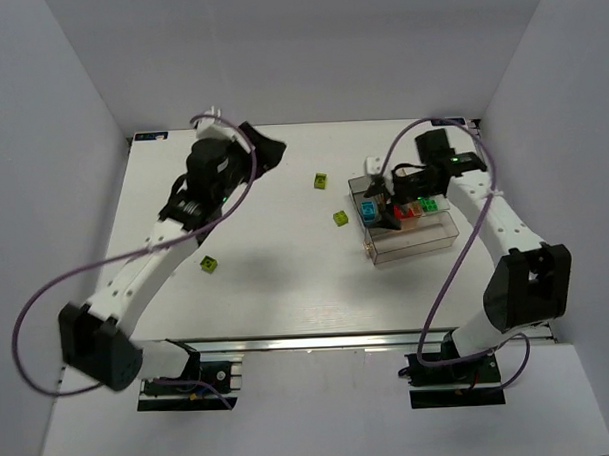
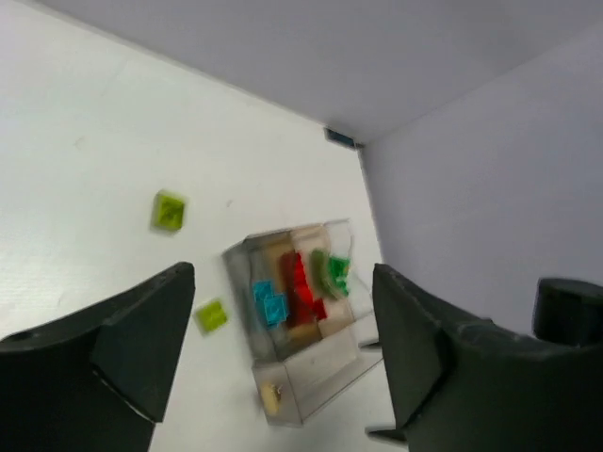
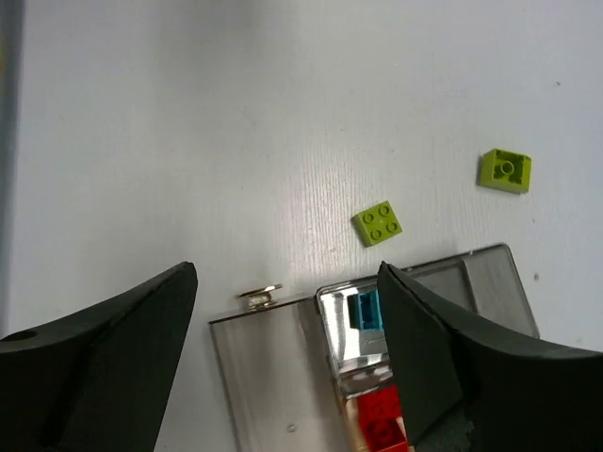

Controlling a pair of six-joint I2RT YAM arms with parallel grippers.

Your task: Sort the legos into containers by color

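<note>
Right tool is hovering over the left end of the compartment box, fingers spread wide and gripping nothing. Inside, light blue bricks, red bricks and green bricks are sitting in separate sections. Three yellow-green bricks are lying loose on the desk, two near the box and one well apart by the left arm. Left tool is hanging open and empty over the far side.
</note>
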